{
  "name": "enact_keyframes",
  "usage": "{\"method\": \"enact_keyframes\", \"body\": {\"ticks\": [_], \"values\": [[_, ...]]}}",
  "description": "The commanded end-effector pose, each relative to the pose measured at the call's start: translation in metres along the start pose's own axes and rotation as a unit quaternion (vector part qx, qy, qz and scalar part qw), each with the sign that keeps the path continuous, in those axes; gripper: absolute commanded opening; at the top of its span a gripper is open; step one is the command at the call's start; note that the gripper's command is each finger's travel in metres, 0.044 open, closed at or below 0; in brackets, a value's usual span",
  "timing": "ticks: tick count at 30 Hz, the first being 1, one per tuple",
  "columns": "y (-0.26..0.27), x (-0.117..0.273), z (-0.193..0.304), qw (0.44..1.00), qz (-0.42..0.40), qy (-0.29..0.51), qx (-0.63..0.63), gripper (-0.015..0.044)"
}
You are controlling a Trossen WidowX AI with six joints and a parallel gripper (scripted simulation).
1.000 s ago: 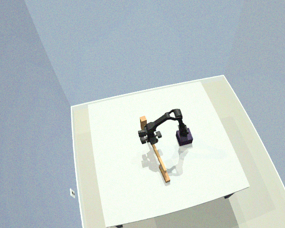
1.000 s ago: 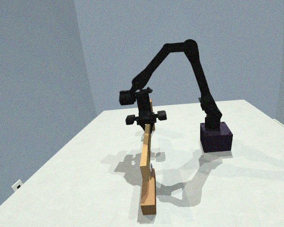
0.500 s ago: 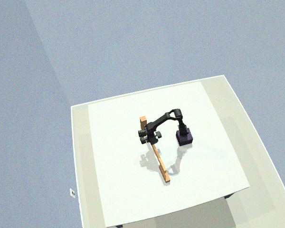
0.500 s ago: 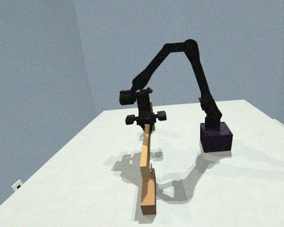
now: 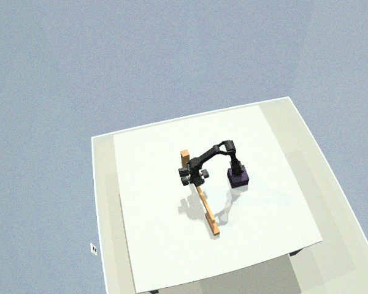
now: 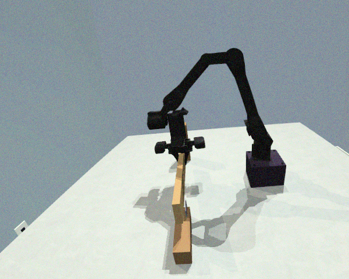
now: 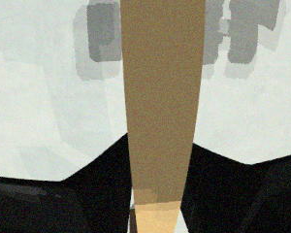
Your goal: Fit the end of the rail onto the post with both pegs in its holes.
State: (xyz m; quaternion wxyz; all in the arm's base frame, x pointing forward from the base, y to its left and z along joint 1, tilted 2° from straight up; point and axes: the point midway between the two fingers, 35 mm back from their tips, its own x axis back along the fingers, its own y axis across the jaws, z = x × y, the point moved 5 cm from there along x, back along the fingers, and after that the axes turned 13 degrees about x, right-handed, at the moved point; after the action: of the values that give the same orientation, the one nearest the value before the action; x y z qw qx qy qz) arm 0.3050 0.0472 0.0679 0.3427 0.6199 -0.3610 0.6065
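The tool and its wrist cover the near end of the rail, so neither its two holes nor any gap to the post can be made out. The pegs are hidden in every view. In the exterior view only a thin strip of the post shows behind the wrist. The bracket on the footboard block is too small to read. In the wrist view the rail is cut off by the top edge, and dark tool parts fill the bottom, so the fingertips cannot be told apart. The whole bench top is in sight in the top view.
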Motion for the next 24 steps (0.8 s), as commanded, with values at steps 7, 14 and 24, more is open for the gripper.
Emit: {"method": "enact_keyframes", "body": {"ticks": [7,14,24], "values": [[0.0004,0.0051,-0.0005,1.0,0.003,-0.001,0.001,0.0],[-0.0001,0.0038,-0.0004,1.0,0.003,-0.001,0.001,0.0],[-0.0005,-0.0004,-0.0003,1.0,0.003,-0.001,0.001,0.0]]}}
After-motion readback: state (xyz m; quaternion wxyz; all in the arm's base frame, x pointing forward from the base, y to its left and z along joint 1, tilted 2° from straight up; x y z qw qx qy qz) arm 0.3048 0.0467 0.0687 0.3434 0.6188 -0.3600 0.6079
